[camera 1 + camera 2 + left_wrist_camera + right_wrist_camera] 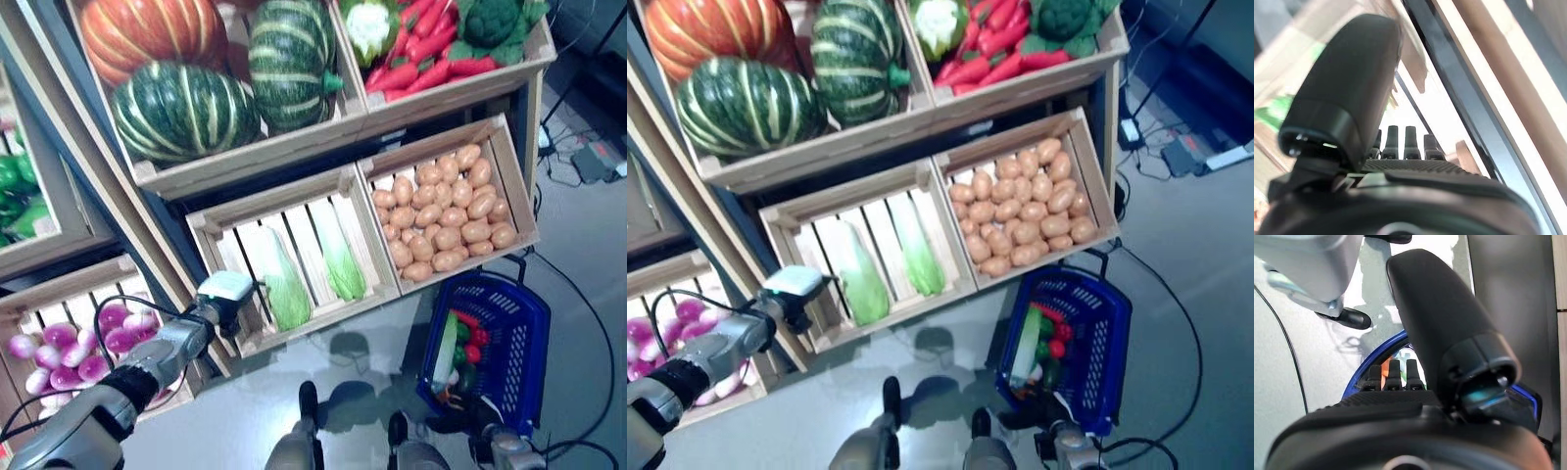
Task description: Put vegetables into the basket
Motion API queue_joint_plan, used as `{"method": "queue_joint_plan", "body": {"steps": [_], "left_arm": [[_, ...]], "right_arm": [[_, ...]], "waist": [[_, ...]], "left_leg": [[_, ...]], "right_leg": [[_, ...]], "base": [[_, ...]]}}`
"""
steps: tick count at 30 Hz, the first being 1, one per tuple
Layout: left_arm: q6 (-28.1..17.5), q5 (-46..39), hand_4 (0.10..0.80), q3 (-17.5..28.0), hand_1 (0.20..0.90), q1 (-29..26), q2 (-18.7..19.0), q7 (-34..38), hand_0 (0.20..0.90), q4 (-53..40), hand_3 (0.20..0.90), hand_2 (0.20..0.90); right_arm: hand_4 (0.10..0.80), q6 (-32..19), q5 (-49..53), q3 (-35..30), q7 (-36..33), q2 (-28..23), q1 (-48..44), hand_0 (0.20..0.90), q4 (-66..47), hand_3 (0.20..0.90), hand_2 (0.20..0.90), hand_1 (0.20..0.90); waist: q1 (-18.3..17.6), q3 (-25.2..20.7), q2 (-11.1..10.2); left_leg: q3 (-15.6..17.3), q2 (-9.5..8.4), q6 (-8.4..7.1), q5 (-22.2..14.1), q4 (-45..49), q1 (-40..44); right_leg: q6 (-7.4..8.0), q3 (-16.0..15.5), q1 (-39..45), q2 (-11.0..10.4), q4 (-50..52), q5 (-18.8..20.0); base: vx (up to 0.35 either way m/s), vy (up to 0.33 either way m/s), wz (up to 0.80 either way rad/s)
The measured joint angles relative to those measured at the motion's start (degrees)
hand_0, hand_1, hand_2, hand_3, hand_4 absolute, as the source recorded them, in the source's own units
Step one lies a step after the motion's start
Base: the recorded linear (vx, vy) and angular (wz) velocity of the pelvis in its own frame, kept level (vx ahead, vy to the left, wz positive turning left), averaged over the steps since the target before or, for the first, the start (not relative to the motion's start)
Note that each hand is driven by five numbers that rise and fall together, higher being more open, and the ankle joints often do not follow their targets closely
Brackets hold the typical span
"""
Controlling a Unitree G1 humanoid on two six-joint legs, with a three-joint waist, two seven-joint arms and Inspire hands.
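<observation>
Blue plastic basket stands on the grey floor below the potato crate, holding a pale green vegetable and small red and green ones. Beside the potatoes, a slatted wooden crate holds 2 pale green cabbages. Above, 1 crate has striped green and orange pumpkins; another holds red peppers, cauliflower and broccoli. Purple turnips fill the lower left crate. The left hand reaches toward the cabbage crate's front corner, fingers straight, empty. The right hand hangs over the basket, fingers straight, holding nothing.
</observation>
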Motion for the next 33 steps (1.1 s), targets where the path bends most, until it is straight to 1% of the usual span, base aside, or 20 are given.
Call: {"method": "queue_joint_plan", "body": {"steps": [1,3,4,5,6,7,8,10,11,17,19,20,22,25,28,31,33], "left_arm": [[-0.1,0.1,0.800,0.0,0.900,-0.9,0.0,2.1,0.900,0.8,0.900,0.900],[-0.8,0.5,0.800,0.1,0.900,-2.4,-0.1,9.3,0.900,3.1,0.900,0.900],[-1.3,1.1,0.800,0.3,0.900,-2.7,-0.2,12.9,0.900,4.5,0.900,0.900],[-1.5,1.8,0.800,0.2,0.900,-3.3,-0.4,15.6,0.900,5.5,0.900,0.900],[-1.9,2.9,0.800,0.2,0.900,-4.0,-0.5,17.5,0.900,5.9,0.900,0.900],[-2.2,4.2,0.800,0.2,0.900,-4.5,-0.5,19.5,0.900,5.9,0.900,0.900],[-2.4,5.4,0.800,0.2,0.900,-4.7,-0.5,21.3,0.900,5.8,0.900,0.900],[-2.7,7.6,0.800,0.2,0.900,-6.1,-0.7,23.8,0.900,5.8,0.900,0.900],[-2.8,8.8,0.800,0.1,0.900,-7.0,-0.7,24.6,0.900,5.7,0.900,0.900],[-2.7,12.0,0.800,0.0,0.900,-12.3,-0.7,27.3,0.900,7.1,0.900,0.900],[-2.7,13.7,0.800,0.0,0.900,-13.6,-0.7,28.0,0.900,7.3,0.900,0.900],[-2.7,14.7,0.800,0.0,0.900,-14.0,-0.7,28.4,0.900,7.5,0.900,0.900],[-2.6,16.7,0.800,-0.2,0.900,-14.8,-0.6,29.2,0.900,8.1,0.900,0.900],[-2.6,19.5,0.800,-2.7,0.900,-16.3,0.6,29.6,0.900,8.1,0.900,0.900],[-2.6,22.0,0.800,-5.7,0.900,-19.7,2.3,29.5,0.900,7.9,0.900,0.900],[-2.5,23.7,0.800,-6.8,0.900,-22.4,2.7,28.4,0.900,7.9,0.900,0.900],[-2.6,25.0,0.800,-9.2,0.900,-24.4,2.7,27.2,0.900,7.8,0.900,0.900]], "right_arm": [[0.800,-0.4,0.2,0.1,0.0,0.0,-0.9,0.900,0.1,0.900,0.900,0.900],[0.800,-1.7,1.9,0.4,0.0,0.0,-3.1,0.900,0.1,0.900,0.900,0.900],[0.800,-2.1,2.1,0.8,0.0,0.0,-4.1,0.900,0.0,0.900,0.900,0.900],[0.800,-2.5,2.4,1.0,0.0,0.0,-4.7,0.900,-0.3,0.900,0.900,0.900],[0.800,-2.8,2.6,1.1,0.0,0.0,-5.0,0.900,-0.8,0.900,0.900,0.900],[0.800,-3.0,3.7,1.2,0.0,0.0,-5.1,0.900,-1.5,0.900,0.900,0.900],[0.800,-3.0,4.5,1.2,0.0,-0.1,-5.1,0.900,-2.1,0.900,0.900,0.900],[0.800,-3.0,4.7,1.2,0.0,-0.2,-5.1,0.900,-3.8,0.900,0.900,0.900],[0.800,-3.0,4.9,1.2,0.0,-0.7,-5.1,0.900,-5.0,0.900,0.900,0.900],[0.800,-3.1,6.8,0.9,-0.4,-2.6,-6.3,0.900,-9.7,0.900,0.900,0.900],[0.800,-3.1,6.9,0.7,-0.6,-3.6,-6.4,0.900,-10.8,0.900,0.900,0.900],[0.800,-3.1,6.9,0.7,-0.6,-3.9,-6.4,0.900,-10.9,0.900,0.900,0.900],[0.800,-3.1,8.6,0.3,-0.6,-4.1,-6.6,0.900,-11.0,0.900,0.900,0.900],[0.800,-3.1,8.9,-0.2,-0.6,-4.3,-6.6,0.900,-11.5,0.900,0.900,0.900],[0.800,-3.1,9.2,-1.1,-0.6,-4.5,-7.1,0.900,-12.2,0.900,0.900,0.900],[0.800,-3.2,9.3,-1.5,-0.6,-5.3,-7.2,0.900,-13.3,0.900,0.900,0.900],[0.800,-3.2,9.3,-1.5,-0.6,-5.6,-7.2,0.900,-13.4,0.900,0.900,0.900]], "waist": [[0.1,1.1,-0.2],[0.4,3.6,-1.2],[0.3,4.4,-1.5],[0.3,5.1,-1.7],[0.3,5.7,-1.7],[0.4,6.5,-1.9],[0.2,6.5,-1.9],[0.1,7.2,-2.7],[-0.1,7.4,-2.9],[-1.6,8.6,-4.3],[-1.6,8.8,-4.5],[-1.6,8.8,-4.5],[-1.7,8.8,-4.5],[-2.1,8.8,-4.5],[-2.7,8.8,-4.5],[-2.9,8.8,-4.5],[-3.0,8.8,-4.5]], "left_leg": [[0.0,0.02,-0.01,0.0,0.6,-0.6],[0.0,-0.35,-0.27,0.1,3.0,-3.2],[0.1,-0.46,-0.50,-0.1,4.2,-4.6],[0.1,-0.42,-0.72,-0.2,5.1,-6.1],[0.1,-0.14,-0.54,-0.3,6.4,-7.7],[0.1,0.09,-0.70,-0.5,7.8,-9.0],[0.1,0.38,-0.93,-1.0,9.0,-10.6],[0.1,0.53,-1.35,-2.9,12.6,-13.6],[0.0,0.72,-1.15,-3.2,14.8,-15.5],[0.0,0.68,-0.91,-3.5,21.4,-22.6],[0.0,0.86,-0.91,-3.5,22.4,-24.1],[0.0,0.87,-0.92,-3.5,22.8,-24.6],[-0.1,0.94,-0.94,-3.5,23.3,-25.4],[-0.1,0.95,-1.03,-3.5,24.4,-26.5],[-0.1,0.90,-1.03,-3.5,25.1,-28.5],[0.2,0.85,-0.99,-3.7,26.1,-30.1],[0.2,0.85,-1.09,-4.2,27.2,-30.9]], "right_leg": [[-0.25,0.1,-1.3,-0.2,2.1,-0.8],[-0.88,1.0,-6.5,-1.1,9.9,-3.6],[-1.36,1.3,-8.8,-1.9,13.0,-4.6],[-1.83,1.6,-10.8,-1.8,15.5,-5.4],[-2.32,1.4,-12.6,-2.0,17.5,-5.9],[-2.57,1.4,-14.2,-2.1,19.5,-6.2],[-3.15,1.3,-15.6,-2.1,20.7,-6.6],[-3.59,1.3,-18.6,-2.5,23.6,-7.0],[-4.04,1.3,-20.0,-2.6,25.1,-7.5],[-3.82,2.8,-27.4,-3.0,32.0,-8.6],[-4.11,2.8,-29.0,-3.0,33.1,-8.8],[-4.50,2.9,-29.7,-3.0,33.7,-9.0],[-4.68,2.9,-30.6,-3.0,34.3,-9.1],[-4.75,3.1,-31.8,-3.0,35.3,-9.3],[-4.75,3.4,-33.9,-3.0,36.1,-9.3],[-4.52,3.9,-35.6,-3.1,37.0,-9.3],[-4.49,4.0,-36.3,-3.3,37.9,-9.5]], "base": [[-0.100,0.014,0.09],[-0.125,0.022,0.03],[-0.124,0.025,0.00],[-0.108,0.010,0.06],[-0.100,0.018,0.06],[-0.101,0.035,0.07],[-0.091,0.053,0.02],[-0.080,0.062,0.01],[-0.064,0.063,-0.04],[-0.035,0.050,-0.04],[-0.005,0.017,0.00],[0.008,0.033,-0.01],[0.013,0.041,0.01],[0.012,0.046,-0.01],[0.010,0.049,-0.01],[0.024,0.043,-0.03],[0.025,0.037,-0.01]]}}
